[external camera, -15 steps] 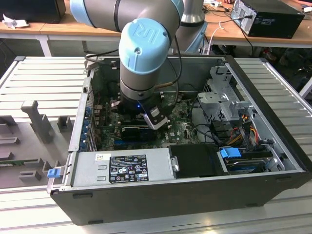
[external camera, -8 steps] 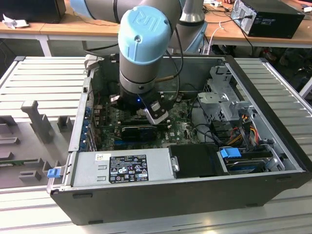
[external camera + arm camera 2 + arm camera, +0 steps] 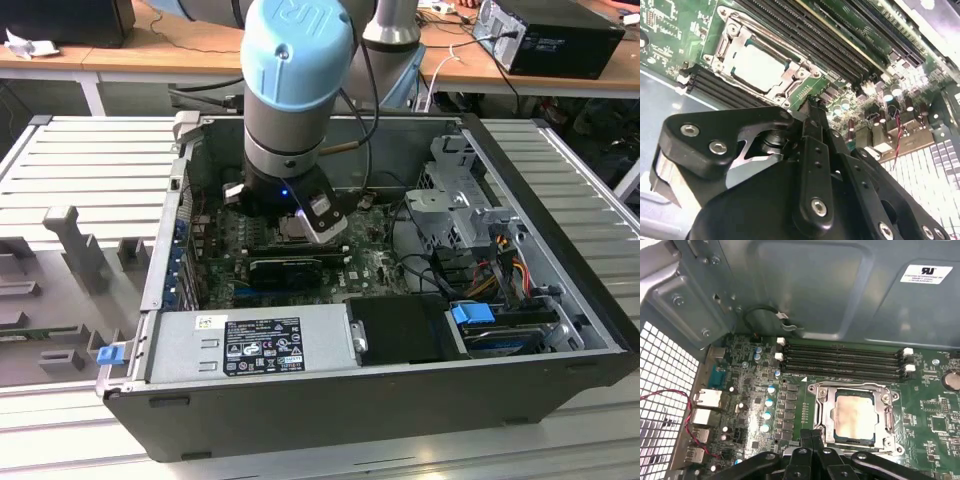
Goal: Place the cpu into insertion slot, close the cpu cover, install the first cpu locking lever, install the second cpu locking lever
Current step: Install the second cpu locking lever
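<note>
Cpu [image 3: 855, 416] seated in insertion slot [image 3: 824, 437], cpu cover [image 3: 856, 388] down around it. Gripper [image 3: 812, 435], fingers pressed together and empty, hangs just beside the slot's edge. Memory slots [image 3: 842, 360] border the slot's far side; case wall [image 3: 805, 285] stands beyond.

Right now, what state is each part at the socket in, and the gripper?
cpu: seated flat in the insertion slot, face up.
insertion slot: filled by the cpu.
cpu cover: closed down flat, framing the cpu.
gripper: fingers together, holding nothing, tip just beside the socket's edge.
memory slots: all but one empty.
computer case: side open, lying flat.
</note>
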### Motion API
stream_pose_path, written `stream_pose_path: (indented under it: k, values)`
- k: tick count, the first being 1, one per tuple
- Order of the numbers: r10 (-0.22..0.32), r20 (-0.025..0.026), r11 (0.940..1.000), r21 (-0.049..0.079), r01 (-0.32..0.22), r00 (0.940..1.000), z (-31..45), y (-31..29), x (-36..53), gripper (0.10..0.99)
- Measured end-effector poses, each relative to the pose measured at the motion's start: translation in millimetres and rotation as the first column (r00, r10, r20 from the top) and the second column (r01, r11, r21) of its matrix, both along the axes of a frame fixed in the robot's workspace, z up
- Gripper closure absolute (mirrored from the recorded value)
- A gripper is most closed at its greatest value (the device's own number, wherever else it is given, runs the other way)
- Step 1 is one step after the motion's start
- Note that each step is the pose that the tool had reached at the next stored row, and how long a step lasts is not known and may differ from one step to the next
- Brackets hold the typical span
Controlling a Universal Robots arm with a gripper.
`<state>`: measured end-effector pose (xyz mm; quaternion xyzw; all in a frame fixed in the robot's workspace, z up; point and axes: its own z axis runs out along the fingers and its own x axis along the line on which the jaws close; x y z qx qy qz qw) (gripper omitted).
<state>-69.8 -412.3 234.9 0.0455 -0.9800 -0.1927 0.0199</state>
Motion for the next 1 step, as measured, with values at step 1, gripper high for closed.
stream_pose_path:
  k: [1]
  values:
    - [0.000, -0.0001, 1.0000, 0.000, 0.000, 1.0000, 0.2, 0.0, 0.0, 0.980]
